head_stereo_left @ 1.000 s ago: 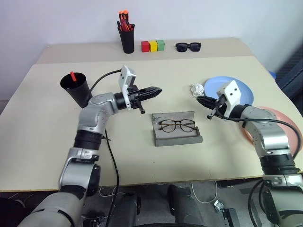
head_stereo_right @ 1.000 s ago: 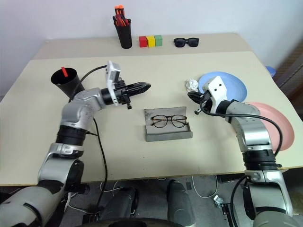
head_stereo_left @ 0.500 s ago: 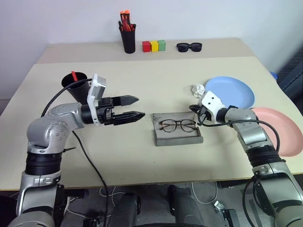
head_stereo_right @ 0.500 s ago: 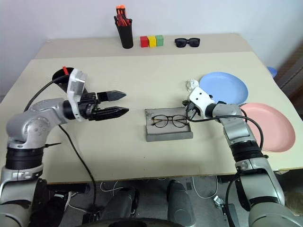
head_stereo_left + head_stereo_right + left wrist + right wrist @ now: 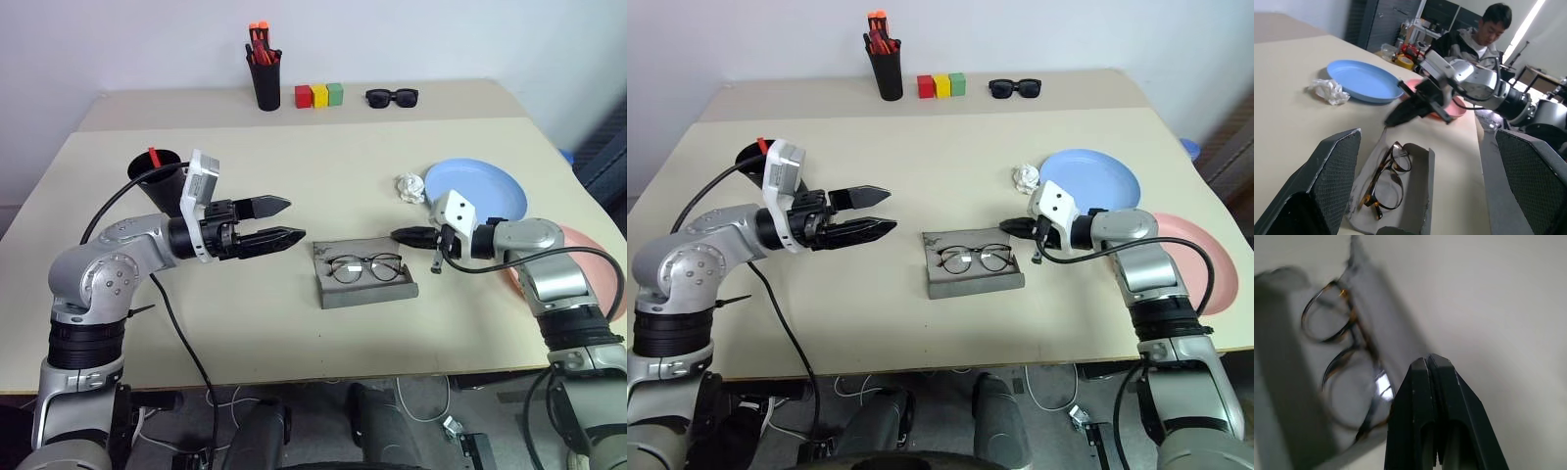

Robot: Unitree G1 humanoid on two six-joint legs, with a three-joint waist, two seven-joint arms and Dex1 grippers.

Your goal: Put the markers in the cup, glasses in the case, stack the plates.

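Note:
The glasses (image 5: 364, 266) lie inside the open grey case (image 5: 368, 292) at mid table, its lid raised at the back. My right gripper (image 5: 396, 234) is shut and empty, its tip level just off the case's right end. To the left of the case my left gripper (image 5: 295, 219) hovers, open and empty, pointing at it. A red-topped marker (image 5: 152, 158) stands in the black cup (image 5: 157, 182) behind my left wrist. The blue plate (image 5: 480, 186) lies at the right, and the pink plate (image 5: 1200, 240) beside it is partly hidden by my right arm.
A crumpled white paper (image 5: 409, 186) lies by the blue plate. Along the back edge stand a pen pot (image 5: 263, 86) of orange-capped markers, three coloured blocks (image 5: 318, 95) and dark sunglasses (image 5: 392, 97). A person (image 5: 1484, 29) sits beyond the table's right side.
My left gripper has opened and drawn back to the left, away from the case. My right gripper dipped to the case's right end, then swung level and backed off slightly.

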